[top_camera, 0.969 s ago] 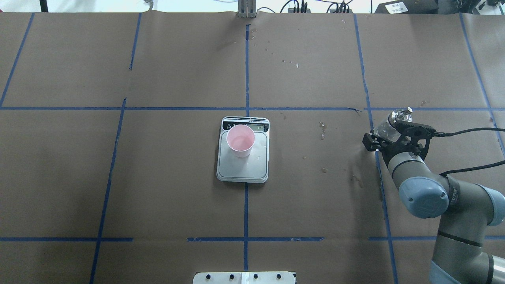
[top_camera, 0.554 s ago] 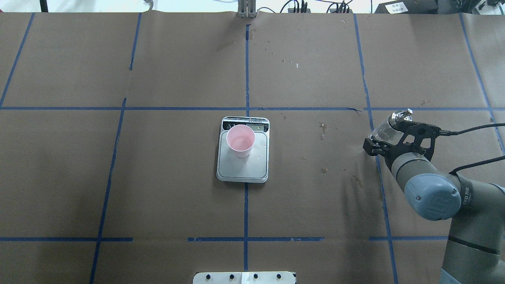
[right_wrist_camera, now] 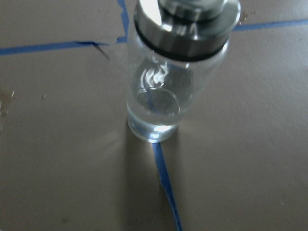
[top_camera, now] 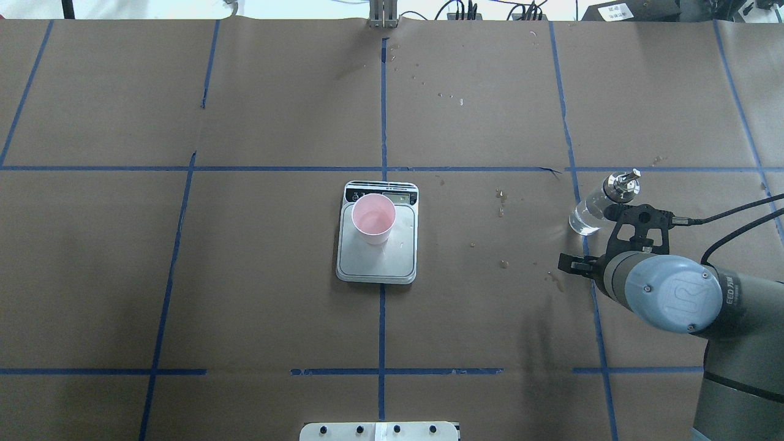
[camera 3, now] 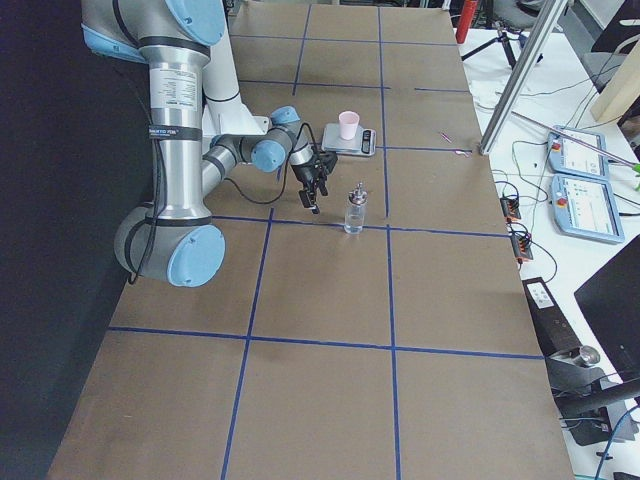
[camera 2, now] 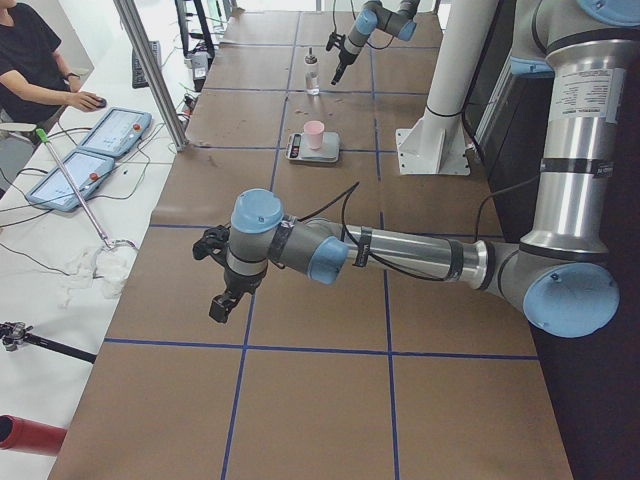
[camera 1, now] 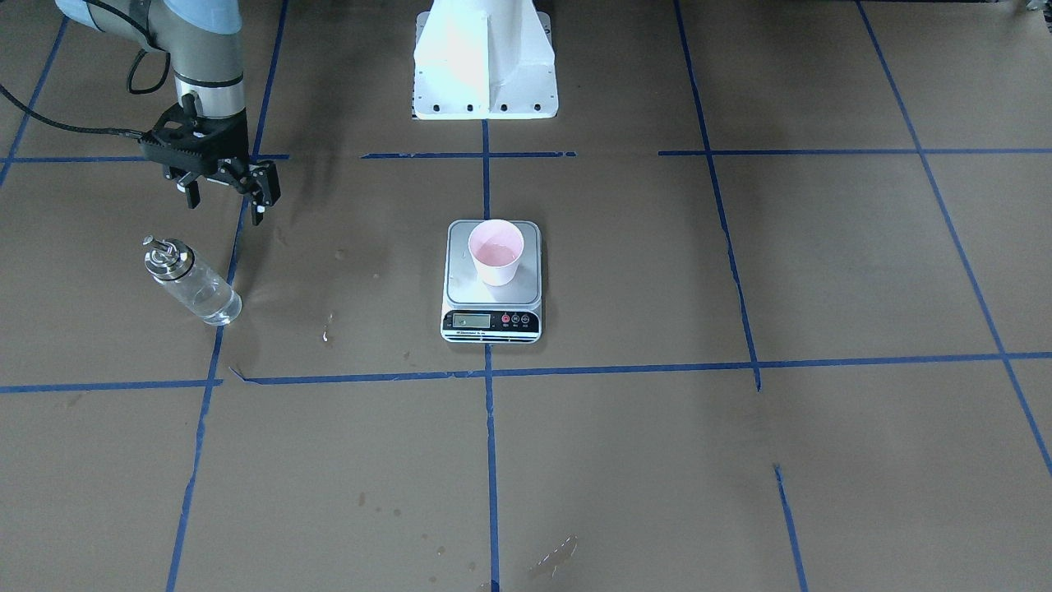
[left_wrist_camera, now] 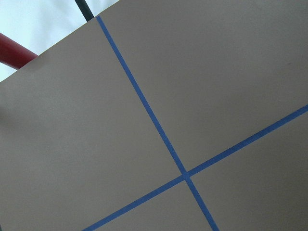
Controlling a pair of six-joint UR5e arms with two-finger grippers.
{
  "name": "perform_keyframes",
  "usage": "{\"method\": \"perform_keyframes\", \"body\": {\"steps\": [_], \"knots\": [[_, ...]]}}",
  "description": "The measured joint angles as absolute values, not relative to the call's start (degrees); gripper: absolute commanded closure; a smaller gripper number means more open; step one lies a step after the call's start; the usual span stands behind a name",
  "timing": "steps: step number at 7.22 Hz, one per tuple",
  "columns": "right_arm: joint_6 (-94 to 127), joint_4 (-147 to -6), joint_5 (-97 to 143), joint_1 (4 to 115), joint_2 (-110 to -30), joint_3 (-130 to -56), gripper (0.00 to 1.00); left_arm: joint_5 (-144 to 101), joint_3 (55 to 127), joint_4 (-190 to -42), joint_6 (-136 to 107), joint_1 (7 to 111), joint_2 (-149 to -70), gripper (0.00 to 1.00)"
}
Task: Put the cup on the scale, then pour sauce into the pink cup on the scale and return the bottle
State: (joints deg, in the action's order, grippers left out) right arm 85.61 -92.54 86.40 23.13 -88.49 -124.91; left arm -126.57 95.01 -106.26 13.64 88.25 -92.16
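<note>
The pink cup (camera 1: 496, 251) (top_camera: 373, 217) stands upright on the steel scale (camera 1: 491, 298) (top_camera: 376, 260) at the table's centre. The clear glass bottle (camera 1: 193, 284) (top_camera: 595, 207) (right_wrist_camera: 173, 86) stands upright on a blue tape line to the robot's right, with a little clear sauce in its base. My right gripper (camera 1: 226, 200) (camera 3: 312, 192) is open and holds nothing. It hangs a short way back from the bottle, on the robot's side. My left gripper (camera 2: 215, 285) shows only in the exterior left view, over bare paper, and I cannot tell whether it is open or shut.
The white robot pedestal (camera 1: 485, 62) stands at the table's near edge behind the scale. Blue tape lines grid the brown paper. Dried drips (top_camera: 501, 202) mark the paper between scale and bottle. A person (camera 2: 30, 60) sits at a side bench with tablets (camera 2: 110, 130).
My right gripper, which stood open around the bottle, has drawn back toward the robot. The bottle stays standing where it was. Cup and scale have not moved.
</note>
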Motion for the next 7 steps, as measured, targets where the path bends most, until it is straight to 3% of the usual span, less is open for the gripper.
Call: {"method": "perform_keyframes", "body": {"steps": [4,7], "knots": [[84.9,-118.6,101.2,25.3,-75.2,-136.6,0.00,-126.6,95.0,-106.3,13.8,88.3,-92.2,0.00],[67.7,-123.2,105.7,37.0,-70.6,-139.4,0.00,-126.7,95.4,-106.4,13.8,88.3,-92.1,0.00]]}}
